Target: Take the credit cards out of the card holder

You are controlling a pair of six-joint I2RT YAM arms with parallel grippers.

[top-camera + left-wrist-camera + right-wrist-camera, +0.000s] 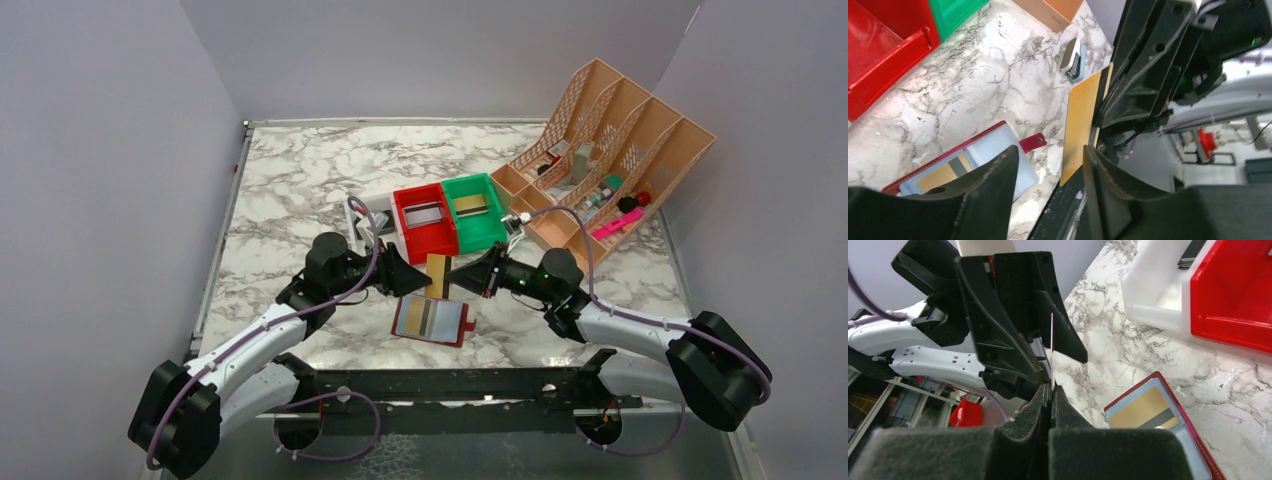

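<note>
A gold credit card (pixel 437 275) stands on edge in the air above the table, between my two grippers. My right gripper (pixel 1051 390) is shut on it; the card (pixel 1052 340) shows edge-on, rising from its pads. My left gripper (pixel 1050 155) is open, its fingers on either side of the card's (pixel 1080 127) lower end, and I cannot tell whether the right-hand finger touches it. The card holder (pixel 432 320) lies open on the marble just below, light-blue face up. Another gold card (pixel 1143 410) with a black stripe sits in its pocket.
Red bin (pixel 425 220) with a grey card, green bin (pixel 473 210) with a gold card and a white bin (pixel 365 225) stand behind the grippers. An orange divided rack (pixel 610 160) with small items fills the back right. Walls close in on both sides.
</note>
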